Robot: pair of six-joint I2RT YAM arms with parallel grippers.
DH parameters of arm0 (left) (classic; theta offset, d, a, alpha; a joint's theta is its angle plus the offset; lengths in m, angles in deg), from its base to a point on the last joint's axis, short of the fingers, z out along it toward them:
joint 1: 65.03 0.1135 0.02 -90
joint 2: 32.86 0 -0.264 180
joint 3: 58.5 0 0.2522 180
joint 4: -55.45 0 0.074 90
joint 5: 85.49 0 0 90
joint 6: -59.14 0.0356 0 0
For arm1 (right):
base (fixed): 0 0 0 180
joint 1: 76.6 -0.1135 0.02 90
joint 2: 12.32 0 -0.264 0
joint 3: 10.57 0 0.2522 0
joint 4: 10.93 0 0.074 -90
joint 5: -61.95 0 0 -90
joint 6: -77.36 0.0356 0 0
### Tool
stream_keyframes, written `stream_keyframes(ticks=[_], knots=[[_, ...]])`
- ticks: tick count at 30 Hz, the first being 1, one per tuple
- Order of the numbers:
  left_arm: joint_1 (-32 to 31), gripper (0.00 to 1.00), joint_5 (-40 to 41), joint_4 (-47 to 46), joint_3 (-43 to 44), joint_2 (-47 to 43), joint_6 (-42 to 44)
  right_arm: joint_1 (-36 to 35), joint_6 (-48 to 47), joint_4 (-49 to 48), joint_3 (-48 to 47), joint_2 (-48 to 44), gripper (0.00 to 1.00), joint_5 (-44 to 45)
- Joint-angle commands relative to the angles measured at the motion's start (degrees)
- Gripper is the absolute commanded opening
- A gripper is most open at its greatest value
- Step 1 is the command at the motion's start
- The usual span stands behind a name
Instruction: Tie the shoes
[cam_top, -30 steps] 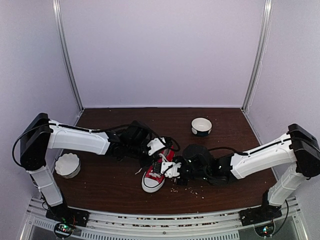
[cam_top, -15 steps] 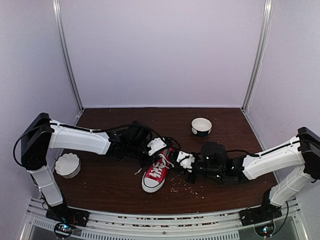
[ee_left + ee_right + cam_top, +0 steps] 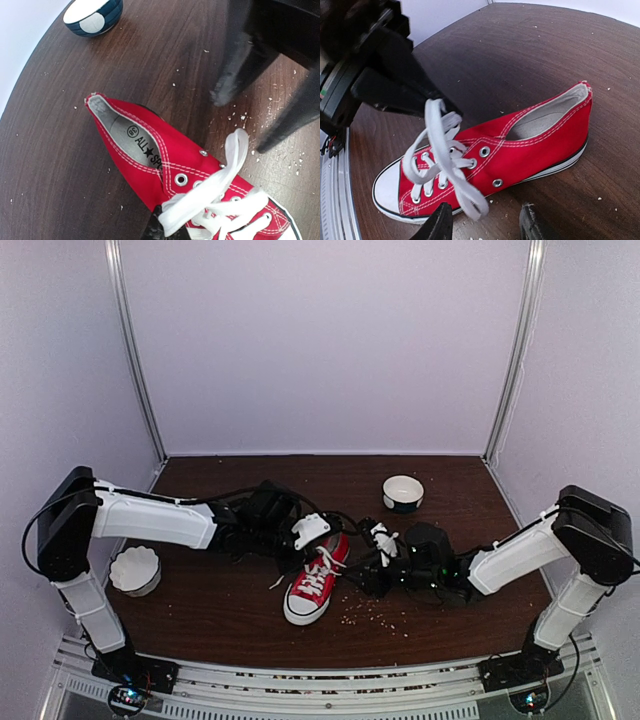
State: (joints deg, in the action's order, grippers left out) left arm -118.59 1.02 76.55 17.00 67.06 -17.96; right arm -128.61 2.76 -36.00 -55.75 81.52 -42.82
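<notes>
Red sneaker (image 3: 310, 585) laid at worktop (image 3: 220, 600) centre, toe toward near edge. Left pincer (image 3: 315, 538) clamped tight on white lace (image 3: 437, 130), loop held above eyelets. Right pincer (image 3: 482, 225) parted, just right of sneaker, nothing gripped.

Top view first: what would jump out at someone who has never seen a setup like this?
A red sneaker lies mid-table, its toe pointing toward the arms' bases, bright against the dark wood. The left tool pinches one white lace and holds it lifted above the shoe, while the right tool stands open just beside the shoe. Pale crumbs speckle the table near the toe.
</notes>
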Motion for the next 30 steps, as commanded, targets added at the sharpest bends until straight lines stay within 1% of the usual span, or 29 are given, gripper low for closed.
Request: stream_keyframes(ticks=[1, 3, 6, 11, 15, 16, 17, 20, 23, 26, 30], knots=[[0.40, 0.00, -0.76, -2.32, -1.07, -2.31, -0.51, 2.12, 7.26, -4.55, -3.59, 3.28, 0.46, -3.74], [0.39, 0.00, -0.87, -2.33, -1.12, -2.36, -0.43, 2.32, 7.97, -5.23, -4.44, 4.30, 0.46, -4.80], [0.36, 0.00, -0.76, -2.32, -0.99, -2.42, -0.37, 2.48, 7.46, -2.66, -5.71, 5.46, 0.44, -4.64], [0.40, 0.00, -0.84, -2.41, -1.20, -2.73, -0.12, 3.08, 6.83, -1.49, -5.46, 5.81, 0.43, -4.76], [0.39, 0.00, -0.83, -2.54, -1.50, -2.95, 0.00, 3.14, 6.09, 1.25, -7.69, 7.11, 0.40, -8.44], [0.39, 0.00, -0.94, -2.63, -1.55, -3.12, 0.01, 3.09, 6.13, 1.79, -8.54, 7.55, 0.37, -9.50], [0.39, 0.00, -0.91, -2.73, -1.67, -3.25, 0.09, 3.11, 6.13, 2.04, -9.13, 7.89, 0.32, -10.55], [0.39, 0.00, -1.15, -3.47, -2.48, -4.03, 0.27, 3.10, 6.18, 1.91, -10.32, 8.27, 0.16, -12.34], [0.39, 0.00, -1.37, -3.64, -2.84, -4.44, 0.60, 3.20, 6.07, 1.87, -11.62, 8.71, 0.07, -14.12], [0.39, 0.00, -1.33, -3.68, -3.17, -4.72, 0.88, 3.21, 7.10, 0.67, -12.99, 9.37, 0.00, -17.01], [0.47, 0.00, -1.45, -4.12, -3.60, -5.14, 0.91, 3.12, 11.49, -4.52, -13.99, 10.81, 0.00, -21.82]])
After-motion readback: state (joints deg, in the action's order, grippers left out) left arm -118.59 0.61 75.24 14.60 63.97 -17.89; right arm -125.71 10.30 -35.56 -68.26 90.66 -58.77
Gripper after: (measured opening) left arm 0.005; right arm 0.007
